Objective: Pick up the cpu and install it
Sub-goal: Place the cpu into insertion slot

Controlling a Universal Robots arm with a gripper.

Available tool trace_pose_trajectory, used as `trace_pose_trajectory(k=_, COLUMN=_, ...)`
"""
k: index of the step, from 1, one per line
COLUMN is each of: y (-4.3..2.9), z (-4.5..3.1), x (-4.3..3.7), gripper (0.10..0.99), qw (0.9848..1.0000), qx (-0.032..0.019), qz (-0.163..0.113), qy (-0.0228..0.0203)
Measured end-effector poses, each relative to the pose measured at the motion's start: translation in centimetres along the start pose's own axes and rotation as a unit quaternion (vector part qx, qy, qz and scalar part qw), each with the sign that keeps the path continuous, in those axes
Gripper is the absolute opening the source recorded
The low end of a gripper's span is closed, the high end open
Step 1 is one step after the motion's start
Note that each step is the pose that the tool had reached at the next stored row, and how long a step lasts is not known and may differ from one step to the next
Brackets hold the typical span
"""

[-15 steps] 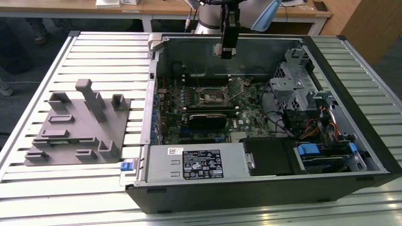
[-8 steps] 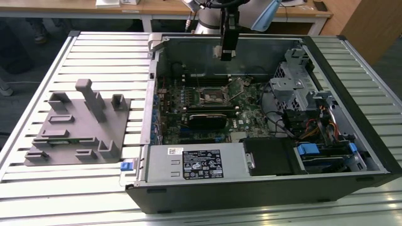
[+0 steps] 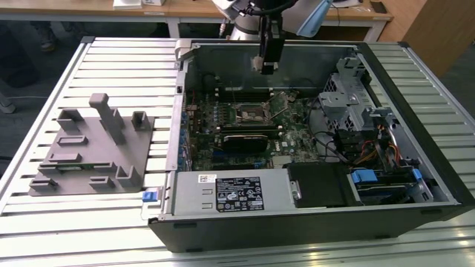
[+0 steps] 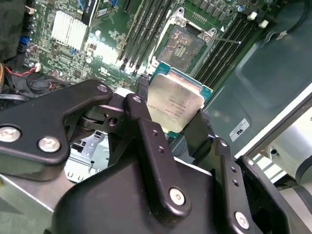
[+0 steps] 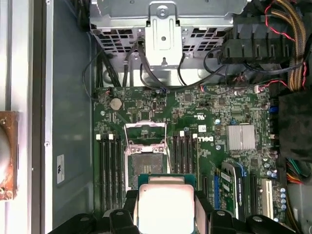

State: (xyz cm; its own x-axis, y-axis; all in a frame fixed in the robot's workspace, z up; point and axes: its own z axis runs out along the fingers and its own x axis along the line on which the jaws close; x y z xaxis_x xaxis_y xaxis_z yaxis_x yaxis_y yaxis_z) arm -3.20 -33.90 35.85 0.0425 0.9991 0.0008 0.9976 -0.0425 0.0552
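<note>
A grey plastic tray point(image 3: 89, 150) sits at the exterior view's nine o'clock on the slatted bench point(image 3: 111, 67), just beside an open computer case point(image 3: 312, 225) that takes up the centre and the three o'clock side. Inside the case a green motherboard point(image 3: 245, 125) lies flat with its open socket point(image 3: 250, 113) near the middle. A labelled power supply box point(image 3: 233, 192) lies at the socket's six o'clock, and a metal drive cage point(image 3: 349, 94) with bundled cables stands towards its three o'clock. The robot arm point(image 3: 252, 16) stands at twelve o'clock, its claw point(image 3: 267, 65) hanging over the far part of the board, at the socket's twelve o'clock and clear of it. In both wrist views the claw point(image 4: 171, 108) point(image 5: 166, 202) is clenched on the cpu point(image 4: 175, 100) point(image 5: 165, 214). Its black fingers point(image 4: 204, 124) press two opposite edges, and the chip's silver top faces the cameras. The cpu is held in the air above the board, apart from the bare socket point(image 4: 183, 46) point(image 5: 146, 163). Rows of memory slots point(image 5: 109, 165) run alongside the socket, and a silver heat sink point(image 5: 240, 137) stands further along the board.
</note>
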Motion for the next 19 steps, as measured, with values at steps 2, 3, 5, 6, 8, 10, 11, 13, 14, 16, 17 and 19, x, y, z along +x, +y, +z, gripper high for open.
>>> trace_pose_trajectory(k=2, y=-0.01, z=0.15, x=0.0, gripper=0.541, qw=0.9999, qx=0.0, qz=-0.013, qy=0.0007)
trace_pose_trajectory(k=3, y=-0.01, z=0.22, x=0.0, gripper=0.541, qw=0.9998, qx=0.0, qz=-0.022, qy=0.0012)
trace_pose_trajectory(k=5, y=-0.02, z=0.39, x=0.0, gripper=0.541, qw=0.9992, qx=0.0, qz=-0.039, qy=0.0022)
trace_pose_trajectory(k=6, y=-0.02, z=0.45, x=0.0, gripper=0.541, qw=0.9989, qx=0.0, qz=-0.047, qy=0.0026)
trace_pose_trajectory(k=8, y=-0.03, z=0.53, x=0.0, gripper=0.541, qw=0.9986, qx=0.0, qz=-0.053, qy=0.0029)
trace_pose_trajectory(k=10, y=-0.03, z=0.59, x=0.0, gripper=0.541, qw=0.9985, qx=0.0, qz=-0.054, qy=0.0029)
trace_pose_trajectory(k=11, y=-0.03, z=0.62, x=0.0, gripper=0.541, qw=0.9985, qx=0.0, qz=-0.054, qy=0.0028)
trace_pose_trajectory(k=13, y=-0.03, z=0.67, x=0.0, gripper=0.541, qw=0.9985, qx=0.0, qz=-0.054, qy=0.0027)
trace_pose_trajectory(k=14, y=-0.04, z=0.7, x=0.0, gripper=0.541, qw=0.9985, qx=0.0, qz=-0.054, qy=0.0026)
trace_pose_trajectory(k=16, y=-0.04, z=0.76, x=0.0, gripper=0.541, qw=0.9985, qx=0.0, qz=-0.055, qy=0.0026)
trace_pose_trajectory(k=17, y=-0.04, z=0.79, x=0.0, gripper=0.541, qw=0.9985, qx=0.0, qz=-0.055, qy=0.0027)
trace_pose_trajectory(k=19, y=-0.04, z=0.84, x=0.0, gripper=0.541, qw=0.9985, qx=0.0, qz=-0.056, qy=0.0027)
